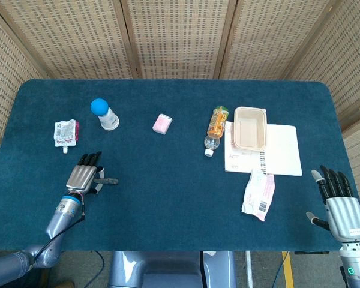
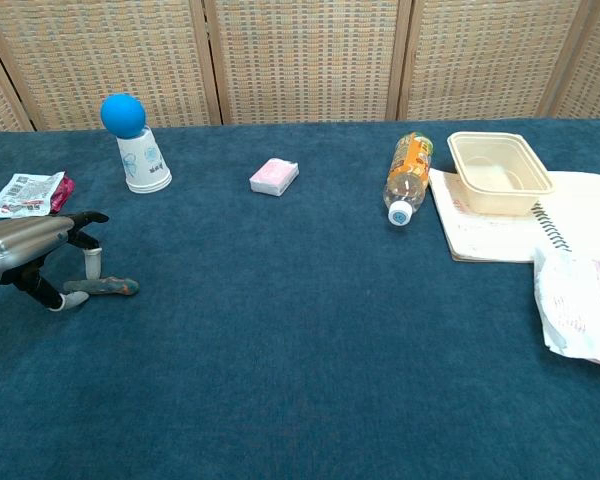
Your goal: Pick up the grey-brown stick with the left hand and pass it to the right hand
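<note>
- Grey-brown stick (image 2: 105,287) lies flat on your table (image 1: 168,198) near the left edge, toward the front left corner, its length running roughly parallel to the front edge.
- Your left hand (image 1: 82,177) sits palm-down over the stick's left end; in the chest view its fingertips (image 2: 93,263) come down to the cloth at that end, one on each side of the stick, touching or nearly touching it. The stick is on the table, not lifted.
- Your right hand (image 1: 341,210) hovers at the front right corner, palm down, fingers straight and spread, holding nothing. It shows only in the head view.
- A small printed pouch (image 1: 66,132) lies by the left edge, behind the left hand.
- An upturned paper cup (image 1: 109,119) with a blue ball (image 1: 98,107) on it stands further back.
- A pink packet (image 1: 162,123) lies mid-table.
- A drink bottle (image 1: 215,128) lies on its side beside a spiral notebook (image 1: 279,156), which carries a beige tray (image 1: 250,144).
- A white wrapper (image 1: 258,193) lies just in front of the notebook.
</note>
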`<state>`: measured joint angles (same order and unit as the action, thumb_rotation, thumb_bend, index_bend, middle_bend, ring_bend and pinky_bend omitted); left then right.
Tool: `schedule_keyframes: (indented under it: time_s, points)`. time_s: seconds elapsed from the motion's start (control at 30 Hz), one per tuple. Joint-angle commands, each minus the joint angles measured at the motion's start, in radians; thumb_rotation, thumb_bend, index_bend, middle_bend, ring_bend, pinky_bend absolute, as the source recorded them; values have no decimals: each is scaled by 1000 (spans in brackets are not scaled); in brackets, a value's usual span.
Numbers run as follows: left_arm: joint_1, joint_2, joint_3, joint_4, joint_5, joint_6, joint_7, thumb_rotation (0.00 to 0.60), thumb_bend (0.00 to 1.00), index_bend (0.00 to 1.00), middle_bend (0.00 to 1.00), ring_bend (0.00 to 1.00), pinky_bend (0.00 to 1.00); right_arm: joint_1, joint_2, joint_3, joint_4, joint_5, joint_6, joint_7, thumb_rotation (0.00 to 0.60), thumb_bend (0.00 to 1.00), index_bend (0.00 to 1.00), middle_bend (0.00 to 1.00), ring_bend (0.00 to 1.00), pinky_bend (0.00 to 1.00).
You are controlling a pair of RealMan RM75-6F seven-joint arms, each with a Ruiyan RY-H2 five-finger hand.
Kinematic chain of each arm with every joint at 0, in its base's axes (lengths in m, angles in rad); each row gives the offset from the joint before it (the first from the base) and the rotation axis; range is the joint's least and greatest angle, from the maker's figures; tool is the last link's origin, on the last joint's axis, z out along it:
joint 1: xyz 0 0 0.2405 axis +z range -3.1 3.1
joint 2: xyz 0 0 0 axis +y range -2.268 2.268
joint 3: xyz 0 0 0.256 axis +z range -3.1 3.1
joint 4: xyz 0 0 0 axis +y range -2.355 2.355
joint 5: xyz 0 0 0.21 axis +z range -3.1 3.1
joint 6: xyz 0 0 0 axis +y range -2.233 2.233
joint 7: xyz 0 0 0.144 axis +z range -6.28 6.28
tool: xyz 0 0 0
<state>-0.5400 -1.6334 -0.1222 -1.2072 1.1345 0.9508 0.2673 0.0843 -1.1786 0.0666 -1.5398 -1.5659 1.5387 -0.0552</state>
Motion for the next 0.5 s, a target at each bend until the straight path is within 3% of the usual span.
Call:
schedule_keyframes:
  time_s: [0.03,0.27,0.5]
  points:
    - [4,4,-1,-7,17,15,-22,600,528,734,0,0,0,0,0,0,0,-1,0,-1,600,0,0,0,0,0]
    - [19,29,-2,-38,86,64,-125,600,536,775,0,0,0,0,0,-1,-1,-1,-1,-2,600,0,0,0,0,0]
    - [32,86,6,-141,175,53,-401,600,591,795,0,0,0,2,-2,-4,-3,-3,-5,-3,600,0,0,0,0,0]
